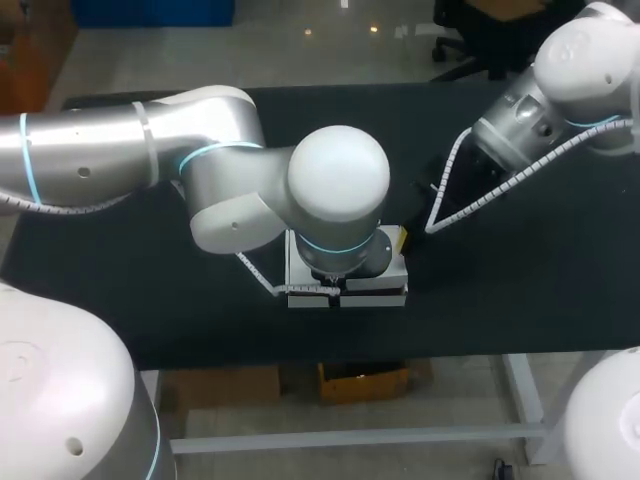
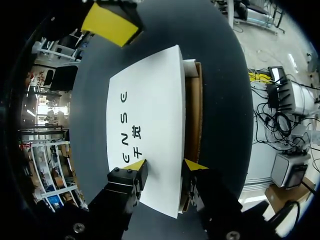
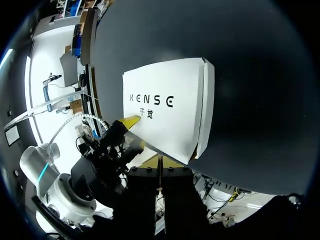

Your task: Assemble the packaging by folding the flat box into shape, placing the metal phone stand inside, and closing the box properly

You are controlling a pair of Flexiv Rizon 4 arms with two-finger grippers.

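Item 1, white box [image 2: 150, 115]: lies flat on the black counter [image 1: 520, 290] near its front edge, lid down and a brown inner strip showing along 1 long side, so closing looks nearly done; the metal phone stand is not in sight, presumably inside. Item 2, left hand [image 2: 165, 166]: fingers apart above 1 end of the box, 1 tip over the lid and 1 at the brown strip, likely to press that side home. Item 3, right hand [image 3: 159, 161]: its 2 tips together, near the opposite end, probably a stop against sliding.

The left arm [image 1: 150, 145] lies across to the near middle, wrist [image 1: 340, 180] pointing down at a tilt and left pincer [image 2: 165, 167] spread apart, while the right arm [image 1: 545, 105] slants down from the far right, right pincer [image 3: 159, 161] closed tight.
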